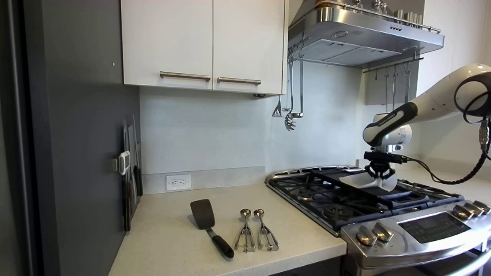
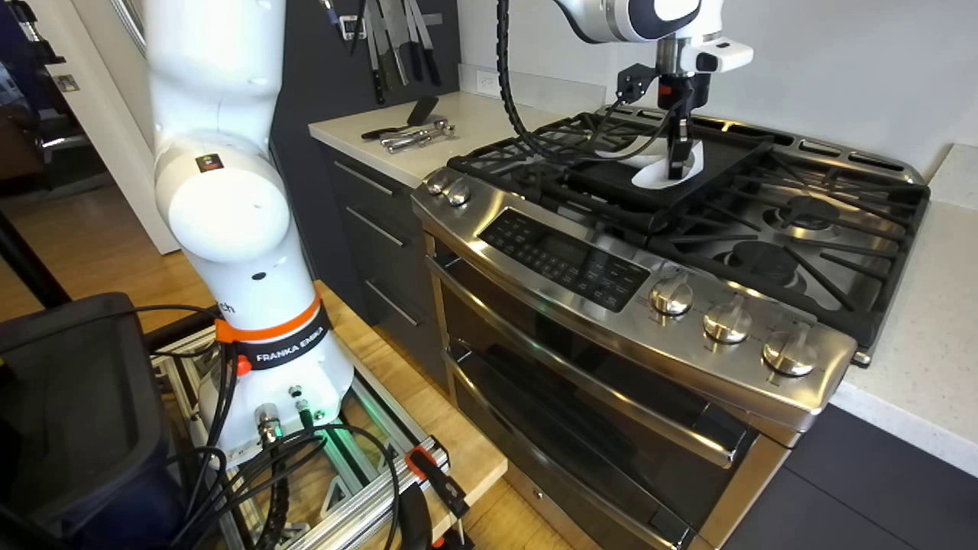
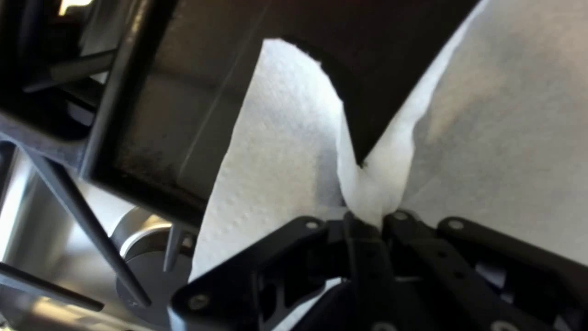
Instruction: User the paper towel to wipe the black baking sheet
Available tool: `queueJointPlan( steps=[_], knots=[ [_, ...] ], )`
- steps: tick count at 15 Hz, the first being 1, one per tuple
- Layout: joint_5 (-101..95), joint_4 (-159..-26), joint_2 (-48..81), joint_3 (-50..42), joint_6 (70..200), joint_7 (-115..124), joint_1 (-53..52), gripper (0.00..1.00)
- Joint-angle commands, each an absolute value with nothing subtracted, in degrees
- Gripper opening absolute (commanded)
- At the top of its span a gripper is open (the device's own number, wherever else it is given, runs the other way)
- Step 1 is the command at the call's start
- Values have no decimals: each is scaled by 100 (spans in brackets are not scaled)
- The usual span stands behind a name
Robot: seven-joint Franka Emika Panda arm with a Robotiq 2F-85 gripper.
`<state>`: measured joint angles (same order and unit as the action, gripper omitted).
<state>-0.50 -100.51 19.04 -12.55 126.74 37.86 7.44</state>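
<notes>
So the claw point(image 3: 370, 223) is clamped tight on the towel point(image 3: 275, 170), pinching it along a fold so a loose flap flares out on each side. My guess is that's deliberate: more paper spread out to wipe with, and less chance of the claw scraping metal. The towel's right down at the sheet point(image 3: 197, 115), though I can't tell if it's pressing or just skimming. The sheet sits over the middle of the stove point(image 2: 565, 260), probably for support and some room to stroke. Wrist view is handy here, since it picks up a thin pale line point(image 3: 215, 99) across the sheet and dark specks point(image 3: 147, 168) near one corner, and I can't make out either in the exterior views. It totally misses the spatula point(image 1: 203, 214) and scoops point(image 1: 246, 213), though. Both exterior views have those on the counter point(image 1: 172, 245), well apart from the sheet, likely just parked out of the way.
</notes>
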Motion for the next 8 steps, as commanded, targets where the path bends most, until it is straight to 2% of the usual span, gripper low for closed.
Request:
queueJointPlan(
  steps=[1,8],
  knots=[
    [407,-10144,1972,-968,12586,3545,675,0],
    [900,-10114,1865,-638,11906,2823,611,0]
  ],
)
